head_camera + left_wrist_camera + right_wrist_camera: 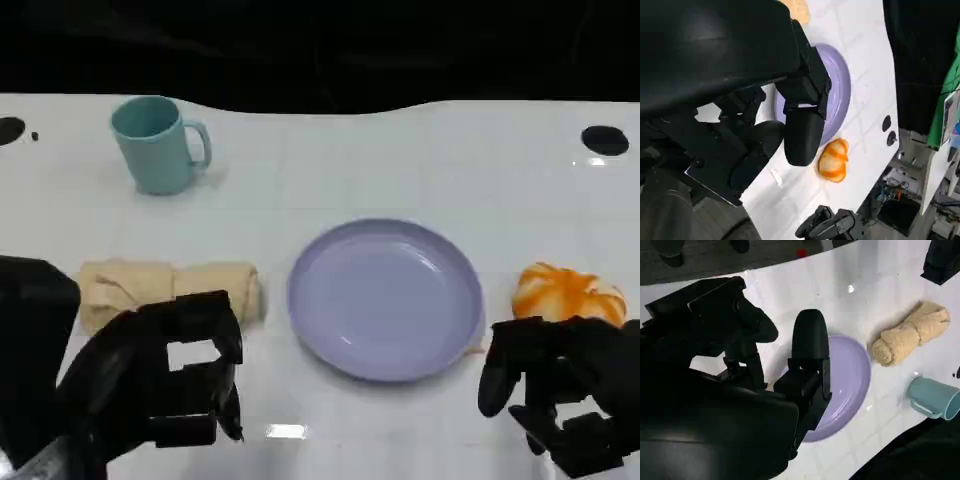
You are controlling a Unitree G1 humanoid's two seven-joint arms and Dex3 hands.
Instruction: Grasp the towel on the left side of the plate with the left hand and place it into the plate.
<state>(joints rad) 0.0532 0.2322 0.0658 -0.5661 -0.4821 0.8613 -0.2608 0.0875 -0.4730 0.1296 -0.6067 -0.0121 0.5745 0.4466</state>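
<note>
- Surface: a glossy white tabletop (330,160) with faint tile-like lines; its far edge meets a dark background. Round black marks lie near the far left corner and the far right corner.
- Room: the left wrist view shows cluttered floor and green and white objects beyond the tabletop's edge; the right wrist view shows grey floor past the edge.
- Containers: a lavender plate (386,297) sits near the middle of the tabletop, toward the near edge, with nothing in it. A teal mug (155,143) stands upright toward the far left corner, handle pointing to the right edge; its inside looks empty.
- Task object: the rolled beige towel (168,289) lies on the tabletop just beside the plate's left rim, long axis parallel to the near edge, outside the plate.
- Left hand (165,375): between the towel and the near edge, fingers closed, holding nothing; whether it touches the towel cannot be told.
- Right hand (560,385): near the near right corner, fingers partly curled, nothing in them.
- An orange-and-white object (568,292) rests to the right of the plate, just beyond the right hand.
- View differences: the right wrist view shows towel, mug and plate together; the left wrist view shows the plate, the orange-and-white object and the right hand at the tabletop's edge.
</note>
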